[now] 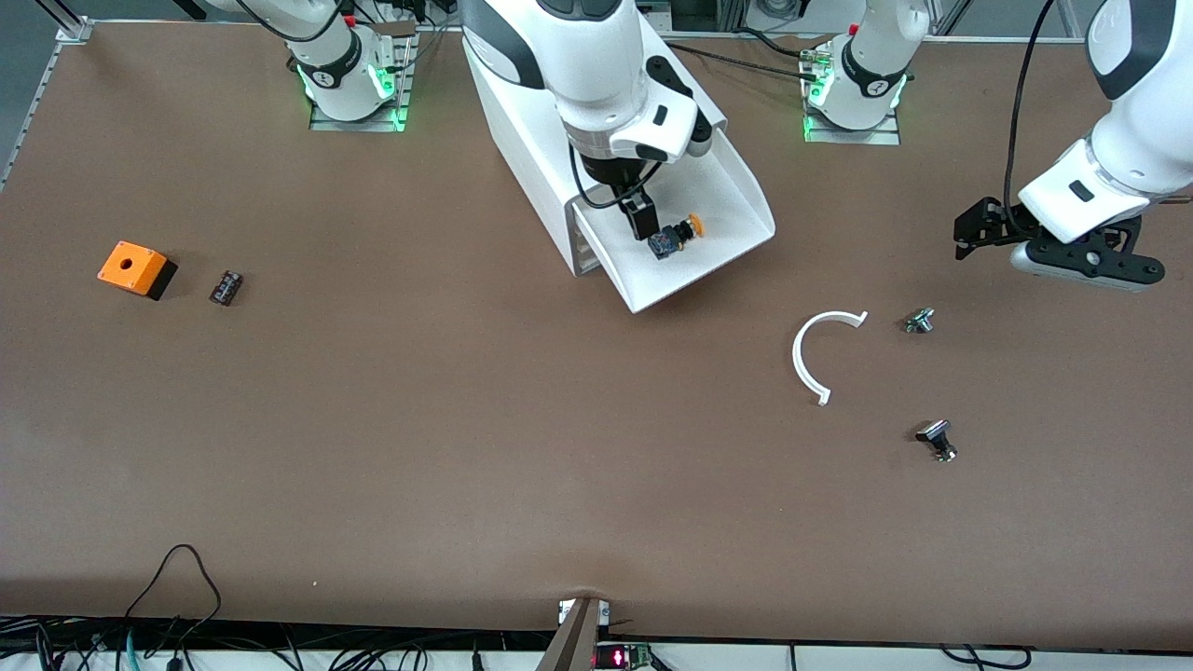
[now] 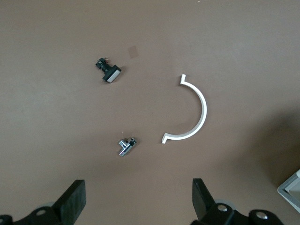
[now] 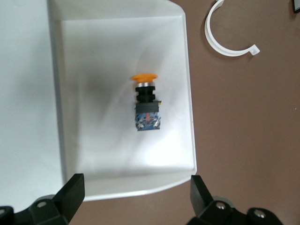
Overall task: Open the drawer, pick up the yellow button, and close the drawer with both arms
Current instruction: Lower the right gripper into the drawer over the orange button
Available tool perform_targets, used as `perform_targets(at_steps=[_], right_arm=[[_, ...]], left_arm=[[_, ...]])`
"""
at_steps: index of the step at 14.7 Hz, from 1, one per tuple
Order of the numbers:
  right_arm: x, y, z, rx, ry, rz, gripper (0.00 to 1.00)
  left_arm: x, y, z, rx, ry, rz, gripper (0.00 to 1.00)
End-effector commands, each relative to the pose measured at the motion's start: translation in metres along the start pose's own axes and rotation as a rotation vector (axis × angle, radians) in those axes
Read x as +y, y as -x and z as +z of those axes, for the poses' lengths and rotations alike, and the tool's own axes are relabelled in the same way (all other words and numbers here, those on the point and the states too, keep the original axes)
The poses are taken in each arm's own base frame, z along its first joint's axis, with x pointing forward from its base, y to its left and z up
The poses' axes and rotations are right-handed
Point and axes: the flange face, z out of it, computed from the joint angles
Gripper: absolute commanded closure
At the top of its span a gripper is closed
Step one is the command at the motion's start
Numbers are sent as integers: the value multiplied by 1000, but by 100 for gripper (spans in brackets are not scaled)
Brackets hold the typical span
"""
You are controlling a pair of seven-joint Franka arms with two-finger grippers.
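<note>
The drawer (image 1: pixel 722 200) stands pulled out of the top of the white cabinet (image 1: pixel 522 140), toward the front camera. In it the button (image 1: pixel 680 235) lies on its side, with its orange cap (image 3: pixel 144 77) on a black body. My right gripper (image 1: pixel 643 224) hangs open over the drawer, just beside the button, with nothing between its fingers (image 3: pixel 72 192). In the right wrist view the button (image 3: pixel 146 103) rests mid-tray inside the drawer's rim (image 3: pixel 190 93). My left gripper (image 1: pixel 974 233) waits open and empty over bare table at the left arm's end.
A white half ring (image 1: pixel 809 359) lies on the table nearer the front camera than the drawer. Beside it are two small black-and-silver parts (image 1: pixel 920 321) (image 1: pixel 938 440). An orange box with a hole (image 1: pixel 135 268) and a small dark part (image 1: pixel 226 287) sit toward the right arm's end.
</note>
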Motion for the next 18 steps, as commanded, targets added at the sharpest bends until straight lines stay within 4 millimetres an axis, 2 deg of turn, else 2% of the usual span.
perform_targets(at_steps=[1, 5, 12, 18], right_arm=[[7, -18, 27, 13, 7, 4, 0], [8, -22, 62, -16, -30, -2, 0], [0, -48, 90, -67, -5, -42, 0], [-1, -50, 106, -98, -6, -59, 0]], left_arm=[[-4, 2, -7, 13, -24, -49, 0], [-4, 3, -9, 15, -22, -123, 0], [-2, 3, -8, 13, -21, -135, 0], [-2, 3, -9, 11, -21, -135, 0]])
